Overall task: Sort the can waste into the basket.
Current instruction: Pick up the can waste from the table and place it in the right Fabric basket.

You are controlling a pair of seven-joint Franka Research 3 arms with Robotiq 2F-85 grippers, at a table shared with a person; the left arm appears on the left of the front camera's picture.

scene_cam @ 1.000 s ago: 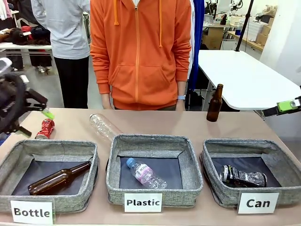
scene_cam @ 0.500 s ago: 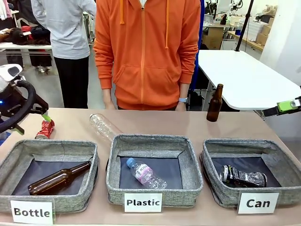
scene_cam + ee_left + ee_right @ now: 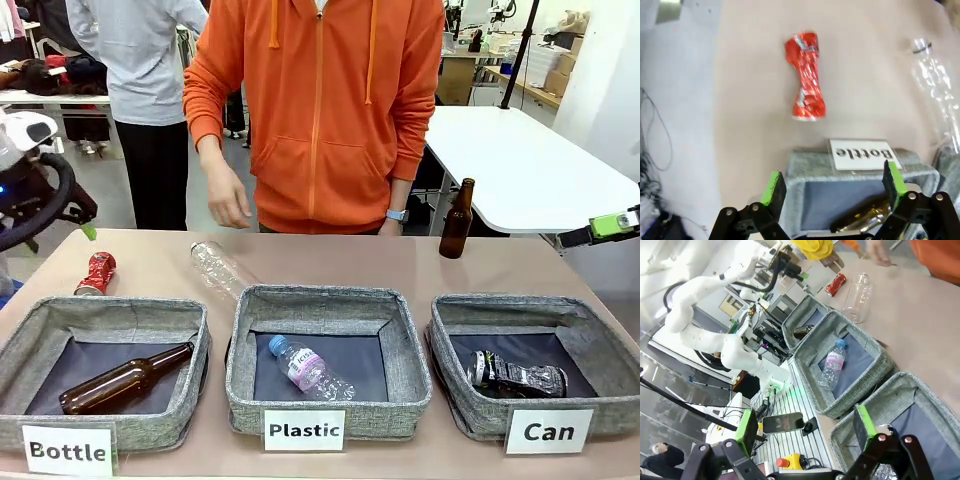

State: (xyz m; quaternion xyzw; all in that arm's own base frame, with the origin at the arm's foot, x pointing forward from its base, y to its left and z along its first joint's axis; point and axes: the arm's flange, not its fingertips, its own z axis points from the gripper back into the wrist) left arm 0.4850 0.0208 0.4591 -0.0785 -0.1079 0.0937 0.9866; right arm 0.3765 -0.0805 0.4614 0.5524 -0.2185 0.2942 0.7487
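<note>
Can waste, as we see it, is two crushed cans lying well apart on the bench (image 3: 420,265). At the far side stands a person in an orange hoodie (image 3: 320,110), one hand (image 3: 228,205) held loosely above the far edge, left of the middle.

Along the near edge we count three grey fabric baskets in a row, each with a white label on its front. The Bottle basket (image 3: 100,312) is on the left, the Plastic basket (image 3: 320,297) in the middle and the Can basket (image 3: 520,303) on the right.

The left gripper (image 3: 832,182) hangs above the left end of the bench, its green-padded fingers spread wide with nothing between them. The right gripper (image 3: 805,427) is raised off the right end, past the bench's edge, its fingers likewise wide apart and empty.

Of the bottles, a brown glass bottle (image 3: 125,380) lies slanted in the Bottle basket. A second brown bottle (image 3: 457,220) stands upright at the far right of the bench, apart from the baskets. A clear plastic bottle (image 3: 218,268) lies on the bench just beyond the Bottle and Plastic baskets. A smaller blue-capped bottle (image 3: 310,368) lies in the Plastic basket.

Smallest come the cans. The black and silver can (image 3: 515,375) lies on its side on the dark lining of the Can basket. The red can (image 3: 97,273) lies on the bare bench at the far left, just beyond the Bottle basket and outside every basket, with neither gripper touching it.
</note>
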